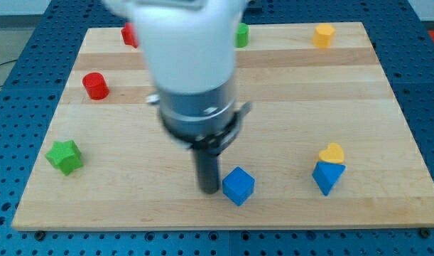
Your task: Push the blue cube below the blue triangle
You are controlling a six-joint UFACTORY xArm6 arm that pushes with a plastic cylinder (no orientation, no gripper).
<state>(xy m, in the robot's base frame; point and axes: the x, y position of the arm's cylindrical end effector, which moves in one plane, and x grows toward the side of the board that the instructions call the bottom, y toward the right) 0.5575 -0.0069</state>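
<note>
The blue cube [238, 186] sits near the view's bottom, a little right of centre on the wooden board [288, 107]. The blue triangle [327, 177] lies to its right, about the same height in the view, with a yellow heart-shaped block [332, 152] touching its top. My tip [209, 190] is down on the board just left of the blue cube, close to or touching its left side. The arm's white and dark body hides the board above the tip.
A green star block [64, 156] lies at the view's left. A red cylinder [95, 85] sits upper left, another red block [129, 33] at the top partly behind the arm, a green block [241, 35] at top centre, and a yellow block [323, 35] at top right.
</note>
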